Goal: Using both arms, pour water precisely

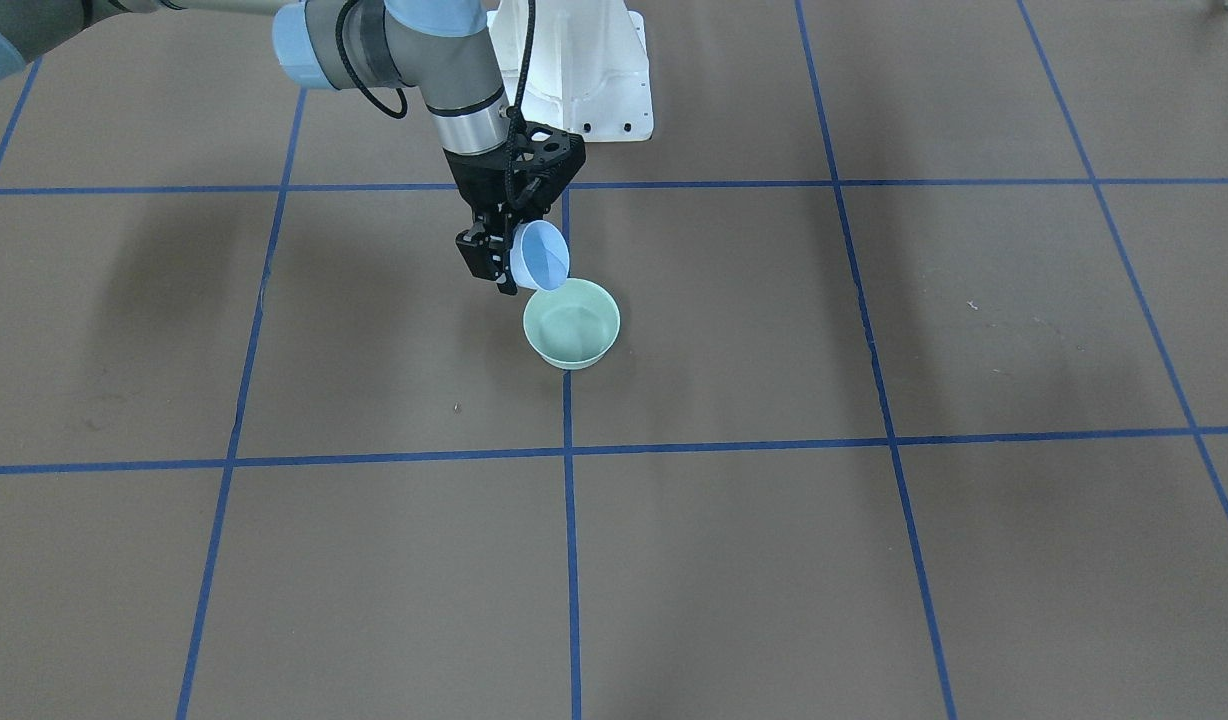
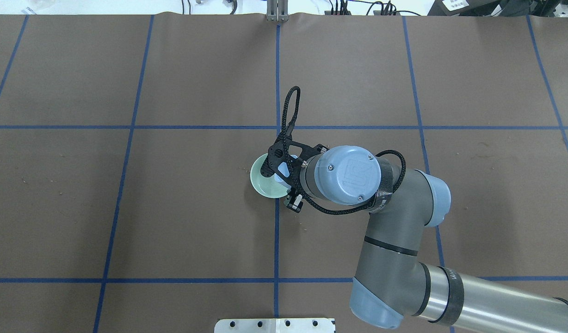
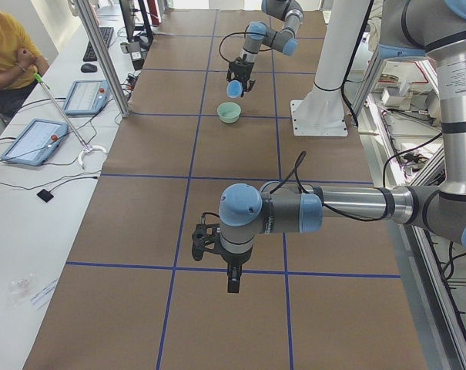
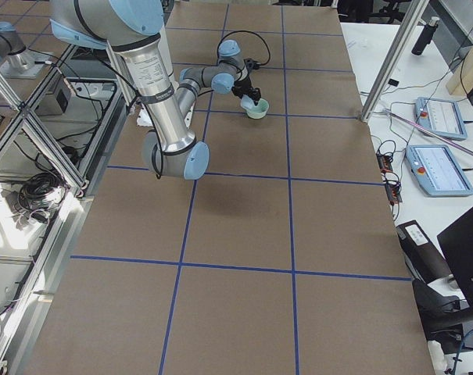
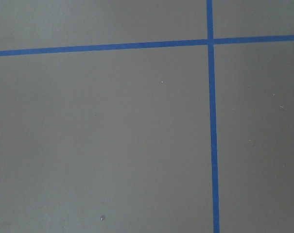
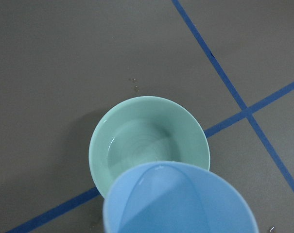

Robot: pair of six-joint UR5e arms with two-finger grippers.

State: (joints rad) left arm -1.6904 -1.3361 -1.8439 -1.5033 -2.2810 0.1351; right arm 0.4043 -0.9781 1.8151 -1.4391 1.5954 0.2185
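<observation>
On the brown table, your right arm reaches the centre. The left gripper hangs well apart, and I cannot tell how its jaws stand. The right gripper clamps the blue cup, tilted over the green bowl, where water ripples. Roll the wrist slowly, with the lip above the bowl's inside.

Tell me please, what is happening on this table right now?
The right gripper holds a pale blue cup, tipped steeply with its lip over the rim of a pale green bowl on the table. Faint ripples show water in the bowl; no stream is clearly visible. The left gripper hangs over the table far from the bowl, and whether it is open cannot be told.
</observation>
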